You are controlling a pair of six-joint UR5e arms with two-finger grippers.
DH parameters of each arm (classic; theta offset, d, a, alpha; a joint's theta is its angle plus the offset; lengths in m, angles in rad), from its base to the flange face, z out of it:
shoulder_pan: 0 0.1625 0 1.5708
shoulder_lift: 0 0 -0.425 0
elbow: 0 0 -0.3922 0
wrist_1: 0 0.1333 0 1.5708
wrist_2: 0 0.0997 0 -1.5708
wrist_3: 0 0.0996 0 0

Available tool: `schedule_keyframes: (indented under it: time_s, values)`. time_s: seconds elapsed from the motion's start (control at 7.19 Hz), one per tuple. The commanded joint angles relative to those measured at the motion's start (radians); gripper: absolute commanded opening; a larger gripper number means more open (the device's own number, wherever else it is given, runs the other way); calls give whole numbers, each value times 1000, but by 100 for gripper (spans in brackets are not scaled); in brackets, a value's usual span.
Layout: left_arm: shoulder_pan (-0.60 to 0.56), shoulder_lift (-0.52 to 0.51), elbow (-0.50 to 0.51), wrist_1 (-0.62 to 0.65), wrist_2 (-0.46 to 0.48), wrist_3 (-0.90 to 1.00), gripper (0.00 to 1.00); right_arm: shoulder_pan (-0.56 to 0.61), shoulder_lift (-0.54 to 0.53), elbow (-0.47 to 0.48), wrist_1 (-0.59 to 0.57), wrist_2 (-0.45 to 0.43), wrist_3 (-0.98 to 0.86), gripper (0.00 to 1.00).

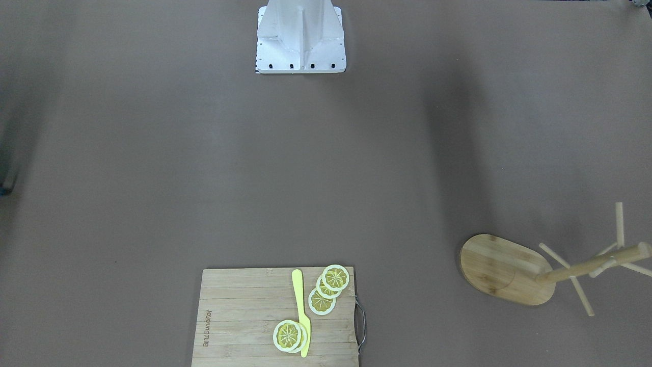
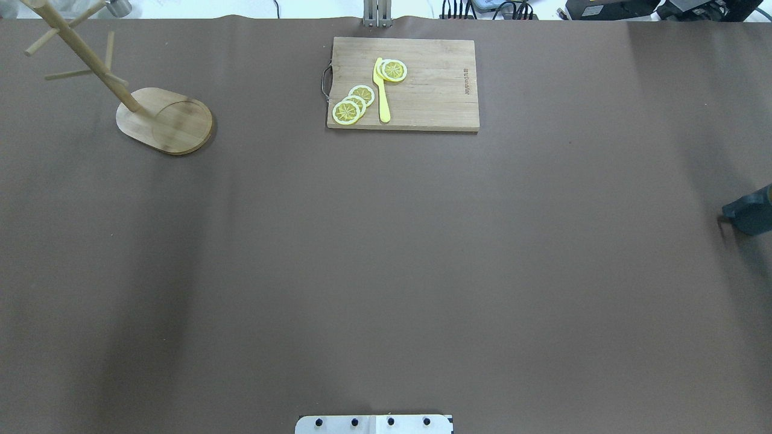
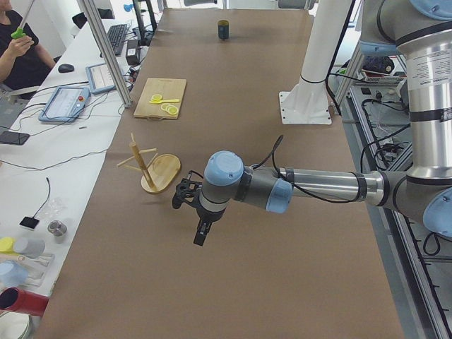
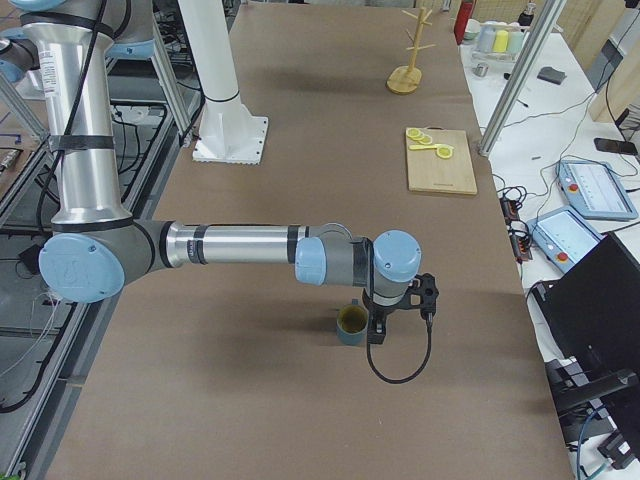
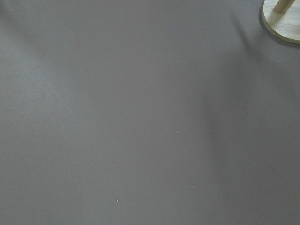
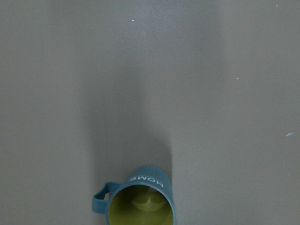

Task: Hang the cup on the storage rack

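The cup (image 6: 140, 200), a dark slate-blue mug with "HOME" lettering and a yellowish inside, stands upright on the brown table near its right end, handle to the view's left. It also shows in the exterior right view (image 4: 351, 323), far off in the exterior left view (image 3: 223, 30), and at the overhead view's right edge (image 2: 751, 211). The right gripper (image 4: 377, 327) hangs right beside the cup; I cannot tell if it is open. The storage rack (image 2: 163, 120) stands upright and bare at the far left (image 1: 509, 270) (image 3: 152, 169). The left gripper (image 3: 201, 232) hovers near it; state unclear.
A bamboo cutting board (image 2: 434, 90) with lemon slices (image 2: 353, 103) and a yellow knife (image 2: 382, 96) lies at the far middle edge. The white robot base (image 1: 300, 46) stands at the near edge. Side tables with devices and an operator (image 3: 21, 42) lie beyond the far edge.
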Motion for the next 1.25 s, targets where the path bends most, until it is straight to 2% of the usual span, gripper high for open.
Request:
schedule_keyframes:
  time_s: [0.0,0.42,0.56,1.11]
  values:
    - [-1,-1,-1,1,1,5,98,0,0,-1,-1,-2,0,100]
    - [-1,-5,35,-1,-2,-2,98,0,8,2,1,0,0,100]
    - [-1,-43,80,5,-2,-3,98,0,11,2,1,0,0,100]
    - [-4,-32,71,-9,-2,12,98,0,10,17,2,-8,8,100]
